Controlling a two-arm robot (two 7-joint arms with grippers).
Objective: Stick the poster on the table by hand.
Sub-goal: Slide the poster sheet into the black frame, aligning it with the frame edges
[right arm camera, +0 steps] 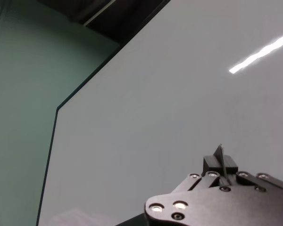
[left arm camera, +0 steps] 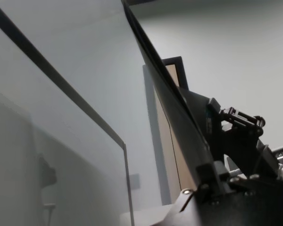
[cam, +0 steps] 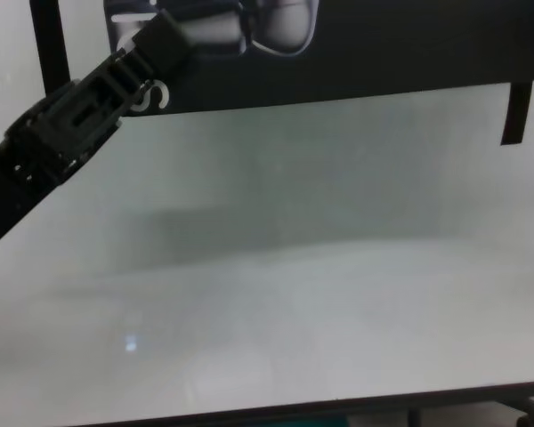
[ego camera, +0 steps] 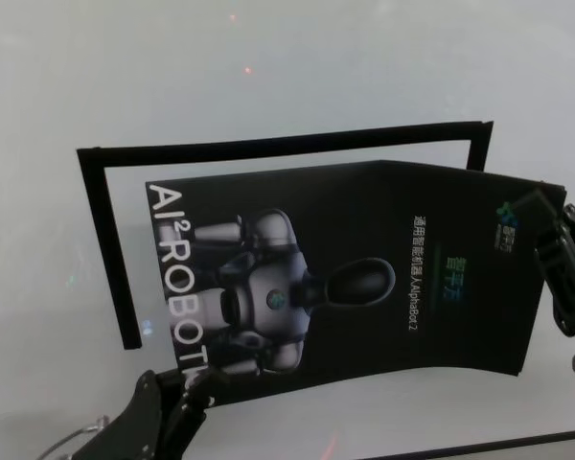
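Head view: glossy black poster (ego camera: pixel 364 268) held above the white table (ego camera: pixel 297 67), left gripper (ego camera: pixel 194 381) pinching its lettered corner, right gripper (ego camera: pixel 556 259) clamping the opposite edge; sticking apparently not done. Left wrist view: thin sheet bowed, edge-on. Chest view: poster's lower edge appears lifted, shadow beneath; black strip (cam: pixel 516 111) nearby.

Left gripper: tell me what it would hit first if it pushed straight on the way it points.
Nothing to reach: the left gripper already pinches the poster at its near left corner. Beyond lies the table, probably.
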